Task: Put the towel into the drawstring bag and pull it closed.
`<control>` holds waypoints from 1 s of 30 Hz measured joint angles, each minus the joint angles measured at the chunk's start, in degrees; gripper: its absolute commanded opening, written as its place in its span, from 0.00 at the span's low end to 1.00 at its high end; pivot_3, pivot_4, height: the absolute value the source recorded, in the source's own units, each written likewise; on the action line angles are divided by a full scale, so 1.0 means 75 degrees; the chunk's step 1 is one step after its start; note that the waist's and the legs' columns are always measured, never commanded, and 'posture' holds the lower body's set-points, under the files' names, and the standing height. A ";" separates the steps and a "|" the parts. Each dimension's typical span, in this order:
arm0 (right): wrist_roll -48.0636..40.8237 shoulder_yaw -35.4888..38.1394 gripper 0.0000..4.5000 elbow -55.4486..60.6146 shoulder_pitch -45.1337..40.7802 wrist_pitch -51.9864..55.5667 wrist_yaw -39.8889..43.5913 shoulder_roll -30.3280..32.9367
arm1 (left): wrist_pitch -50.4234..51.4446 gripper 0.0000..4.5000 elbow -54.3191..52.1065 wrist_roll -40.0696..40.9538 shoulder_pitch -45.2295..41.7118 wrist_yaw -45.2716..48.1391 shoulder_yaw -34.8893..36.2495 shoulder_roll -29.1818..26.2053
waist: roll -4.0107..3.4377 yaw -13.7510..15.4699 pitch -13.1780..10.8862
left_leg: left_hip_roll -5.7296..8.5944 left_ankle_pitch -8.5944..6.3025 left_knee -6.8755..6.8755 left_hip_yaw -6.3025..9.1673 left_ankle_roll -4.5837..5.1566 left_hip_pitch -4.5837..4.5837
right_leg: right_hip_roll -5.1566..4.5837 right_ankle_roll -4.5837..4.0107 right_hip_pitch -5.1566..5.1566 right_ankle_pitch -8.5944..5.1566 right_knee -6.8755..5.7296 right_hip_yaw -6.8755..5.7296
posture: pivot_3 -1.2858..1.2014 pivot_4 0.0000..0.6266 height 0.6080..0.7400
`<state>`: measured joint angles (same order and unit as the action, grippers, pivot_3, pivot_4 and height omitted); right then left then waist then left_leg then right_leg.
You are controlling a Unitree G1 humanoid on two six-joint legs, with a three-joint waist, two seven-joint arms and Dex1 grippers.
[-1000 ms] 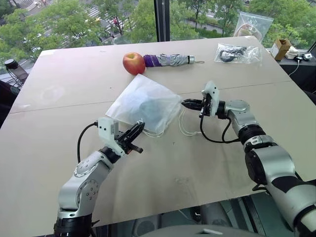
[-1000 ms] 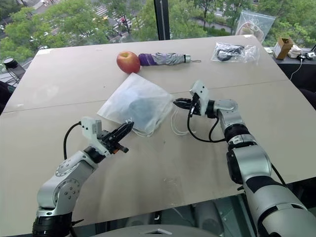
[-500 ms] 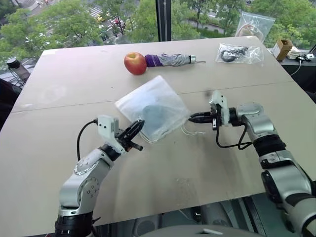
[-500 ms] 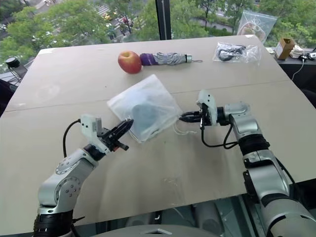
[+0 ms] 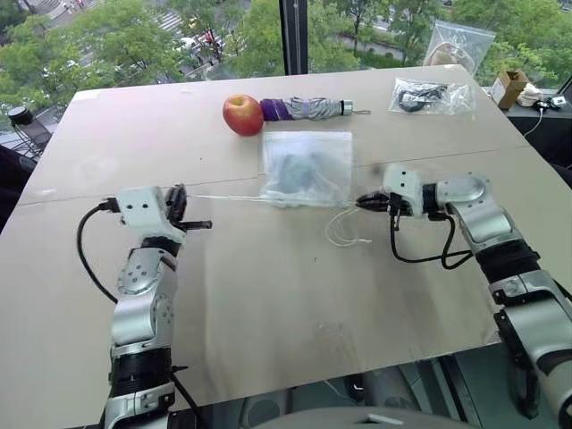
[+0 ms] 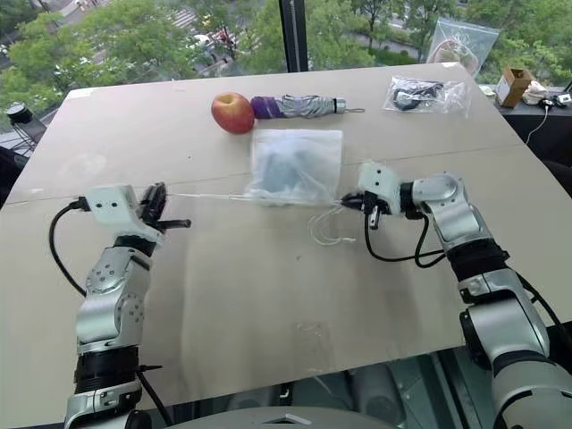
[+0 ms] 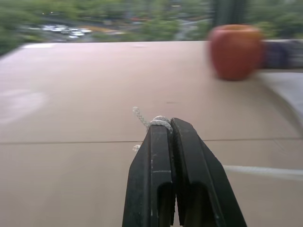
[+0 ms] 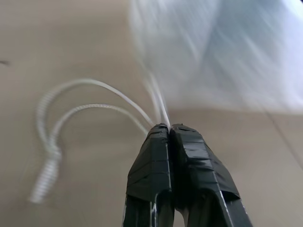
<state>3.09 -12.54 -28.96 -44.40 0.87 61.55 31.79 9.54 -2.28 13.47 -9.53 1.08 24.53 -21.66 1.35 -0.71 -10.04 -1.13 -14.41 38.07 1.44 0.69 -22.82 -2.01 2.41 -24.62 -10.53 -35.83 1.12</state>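
Note:
The white drawstring bag [image 5: 305, 166] lies flat in the middle of the table, its mouth edge gathered on the side nearest me. The towel [image 5: 290, 170] shows as a blue-grey shape through the fabric. My left gripper [image 5: 181, 198] is out at the left, shut on the knotted end of a cord [image 7: 158, 121], which runs taut [image 5: 228, 198] to the bag's mouth. Just right of the mouth, my right gripper [image 5: 362, 203] is shut on the other cord [image 8: 161, 108]. Slack loops of that cord [image 5: 344, 229] lie on the table below it.
A red apple [image 5: 242, 114] and a folded purple-grey umbrella [image 5: 308, 109] lie just behind the bag. At the back right are a clear packet with a black item [image 5: 430, 96], another clear bag [image 5: 458, 45] and a small cardboard box [image 5: 509, 88].
My left gripper swung far out to the left and my right moved to the right, pulling the cords apart. The bag turned square to me and its mouth drew in.

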 measured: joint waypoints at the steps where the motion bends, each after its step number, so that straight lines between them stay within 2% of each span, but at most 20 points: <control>1: 0.0054 0.0059 0.01 -0.0129 0.0022 0.0005 -0.0114 0.0095 | -0.0029 0.00 0.0053 -0.0087 0.0021 -0.0149 0.0193 -0.0092 | 0.0000 0.0002 0.0000 | 0.0001 0.0000 -0.0005 -0.0002 0.0000 0.0001 | -0.0002 0.0000 -0.0001 0.0000 0.0000 0.0000 | 0.52 0.24 1.00; 7: 0.0327 0.0003 0.01 -0.0197 0.0053 -0.0147 -0.0522 0.0124 | -0.0128 0.00 0.0074 -0.0423 0.0012 -0.0545 0.0261 0.0026 | 0.0000 0.0010 0.0000 | 0.0002 0.0000 0.0001 -0.0003 0.0000 0.0002 | -0.0002 0.0000 0.0002 0.0001 -0.0004 0.0002 | 0.52 0.24 1.00; 11: 0.0049 0.0115 0.01 0.0017 0.0088 0.0049 -0.0535 -0.0103 | -0.0128 0.00 0.0071 -0.0371 0.0008 -0.0454 0.0251 0.0077 | 0.0000 -0.0020 0.0000 | 0.0001 0.0000 0.0002 -0.0003 0.0000 0.0007 | -0.0001 0.0000 0.0002 0.0002 -0.0009 0.0003 | 0.52 0.24 1.00; 15: -0.1056 0.0173 0.35 0.1880 0.0746 0.1180 -0.0401 -0.1210 | 0.0007 0.00 -0.0232 0.0012 0.0146 0.0030 -0.0002 0.0328 | 0.0002 -0.0019 0.0002 | -0.0011 0.0000 -0.0003 0.0014 0.0000 0.0005 | 0.0006 -0.0001 0.0001 0.0002 -0.0016 -0.0011 | 0.52 0.24 1.00; 18: -0.1199 -0.0298 0.68 0.2622 0.1183 0.1665 -0.0573 -0.1800 | 0.0510 0.00 -0.0599 0.0543 0.0392 0.0578 -0.0301 0.0433 | 0.0000 -0.0010 0.0001 | -0.0008 0.0000 -0.0004 0.0013 0.0000 0.0002 | 0.0002 -0.0001 0.0000 0.0001 -0.0015 -0.0013 | 0.52 0.24 1.00; 23: -0.1297 -0.0346 0.68 0.3099 0.1232 0.2365 -0.0939 -0.1903 | 0.2108 0.00 -0.1337 0.1523 0.1083 0.1612 -0.0890 0.0259 | 0.0001 0.0004 0.0002 | 0.0006 0.0000 0.0018 0.0010 0.0000 -0.0001 | -0.0007 -0.0001 0.0009 -0.0001 -0.0012 -0.0008 | 0.52 0.24 1.00; 30: -0.1673 -0.0272 0.68 0.3651 0.1397 0.3164 -0.0760 -0.1311 | 0.3913 0.00 -0.2135 0.3011 0.1243 0.2663 -0.1343 0.0072 | 0.0001 -0.0010 0.0002 | -0.0004 0.0000 0.0017 0.0019 0.0000 0.0008 | 0.0007 -0.0018 0.0010 -0.0013 -0.0018 -0.0014 | 0.52 0.24 1.00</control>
<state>-9.46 -14.58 -1.58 -33.93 24.60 55.85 21.95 38.88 -18.29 36.05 -0.21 21.05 14.46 -21.12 1.36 -0.79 -10.03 -1.16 -14.40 38.20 1.58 0.69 -22.75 -1.96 2.28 -24.55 -10.63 -35.96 1.01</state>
